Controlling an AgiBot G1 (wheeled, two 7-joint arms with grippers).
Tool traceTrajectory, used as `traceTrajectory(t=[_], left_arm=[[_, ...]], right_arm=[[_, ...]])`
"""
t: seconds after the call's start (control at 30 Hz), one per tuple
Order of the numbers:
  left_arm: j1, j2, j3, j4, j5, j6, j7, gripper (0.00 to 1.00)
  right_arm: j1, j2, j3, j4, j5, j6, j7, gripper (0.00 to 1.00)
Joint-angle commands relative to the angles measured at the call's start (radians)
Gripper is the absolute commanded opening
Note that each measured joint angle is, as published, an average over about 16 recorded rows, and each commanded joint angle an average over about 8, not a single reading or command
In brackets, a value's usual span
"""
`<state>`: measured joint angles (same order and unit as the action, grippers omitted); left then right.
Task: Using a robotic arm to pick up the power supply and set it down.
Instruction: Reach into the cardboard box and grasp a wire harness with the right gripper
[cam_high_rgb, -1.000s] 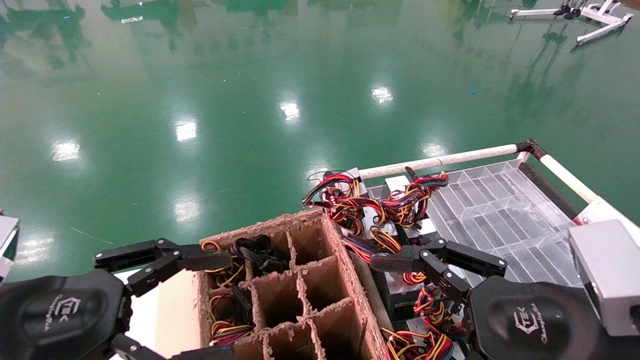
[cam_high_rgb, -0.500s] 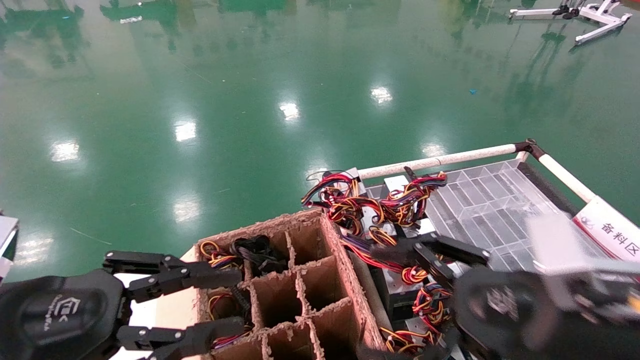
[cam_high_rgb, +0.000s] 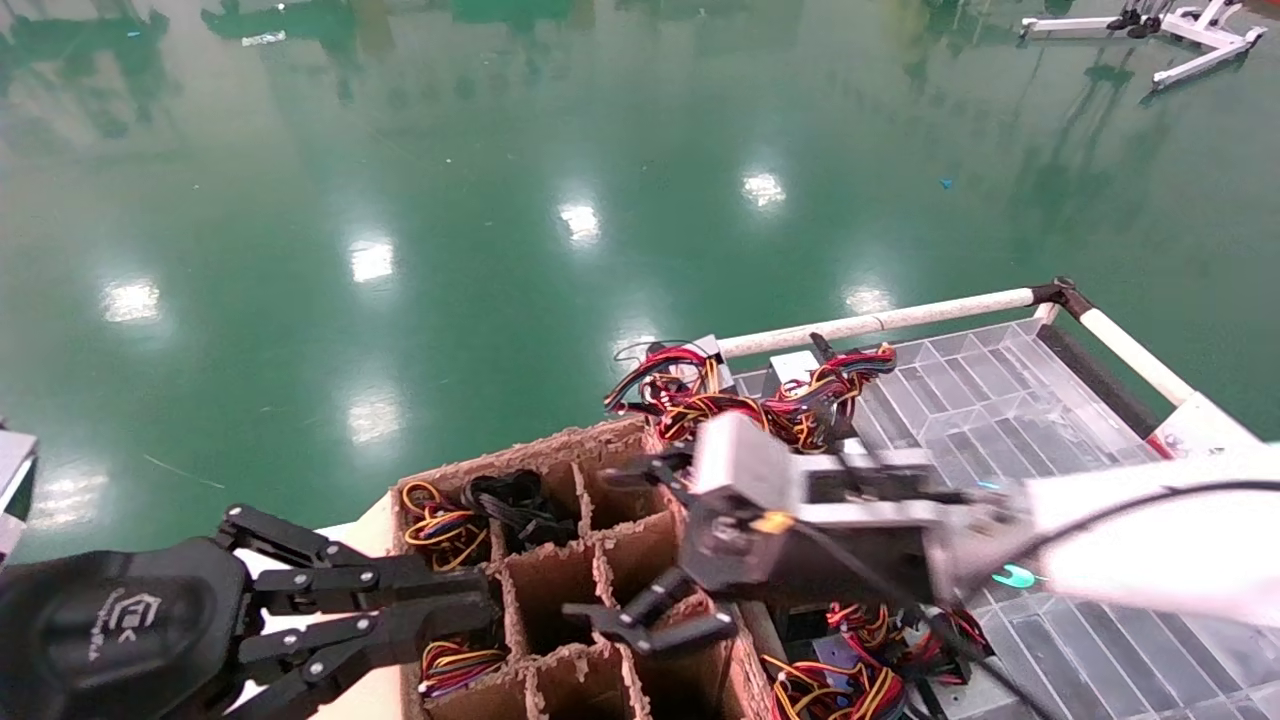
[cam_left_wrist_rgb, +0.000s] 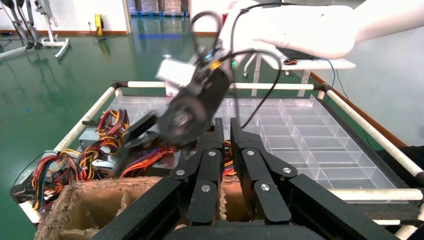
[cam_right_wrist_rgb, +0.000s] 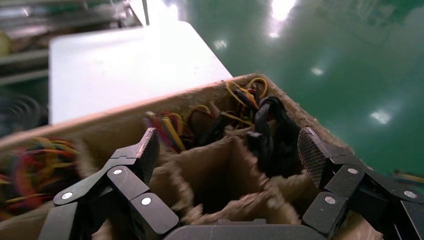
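Two end effectors are working over the divided cardboard box (cam_high_rgb: 600, 560): the right end effector (cam_high_rgb: 640, 545) is hanging wide open above its middle cells, while the left end effector (cam_high_rgb: 400, 610), fingers nearly closed on nothing, is sitting at the box's near left edge. Black cables of the power supply (cam_high_rgb: 515, 500) are poking from a far-left cell.

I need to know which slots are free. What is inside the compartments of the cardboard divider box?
In the cardboard divider box, the left-hand cells hold red-yellow wire bundles; a far cell holds a black cable bundle. The cell nearest the open right end effector looks empty. The units beneath the cables are hidden.
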<state>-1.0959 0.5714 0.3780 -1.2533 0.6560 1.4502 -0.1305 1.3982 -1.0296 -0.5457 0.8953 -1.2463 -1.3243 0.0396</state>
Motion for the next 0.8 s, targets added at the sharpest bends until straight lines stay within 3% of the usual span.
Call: traceTrajectory(t=[0.03, 0.13, 0.27, 0.37, 0.53, 0.63, 0.7, 0.8], left_arm=[[0.000, 0.000, 0.000, 0.000, 0.000, 0.000, 0.000, 0.00], [0.000, 0.000, 0.000, 0.000, 0.000, 0.000, 0.000, 0.00], [0.000, 0.000, 0.000, 0.000, 0.000, 0.000, 0.000, 0.02], [0.000, 0.000, 0.000, 0.000, 0.000, 0.000, 0.000, 0.15], [0.000, 0.000, 0.000, 0.000, 0.000, 0.000, 0.000, 0.69], [0.000, 0.000, 0.000, 0.000, 0.000, 0.000, 0.000, 0.94], [0.000, 0.000, 0.000, 0.000, 0.000, 0.000, 0.000, 1.00], [0.000, 0.000, 0.000, 0.000, 0.000, 0.000, 0.000, 1.00]], right_arm=[[0.032, -0.053, -0.025, -0.049, -0.047, 0.020, -0.031, 0.94], [0.069, -0.124, -0.055, -0.121, -0.104, 0.057, -0.077, 0.69], [0.111, -0.206, -0.084, -0.212, -0.158, 0.101, -0.137, 0.21], [0.138, -0.250, -0.097, -0.272, -0.186, 0.129, -0.182, 0.03], [0.171, -0.297, -0.113, -0.346, -0.215, 0.167, -0.247, 0.00], [0.183, -0.311, -0.126, -0.368, -0.226, 0.184, -0.273, 0.00], [0.189, -0.316, -0.137, -0.375, -0.230, 0.194, -0.283, 0.00], [0.193, -0.319, -0.153, -0.378, -0.231, 0.204, -0.289, 0.00]])
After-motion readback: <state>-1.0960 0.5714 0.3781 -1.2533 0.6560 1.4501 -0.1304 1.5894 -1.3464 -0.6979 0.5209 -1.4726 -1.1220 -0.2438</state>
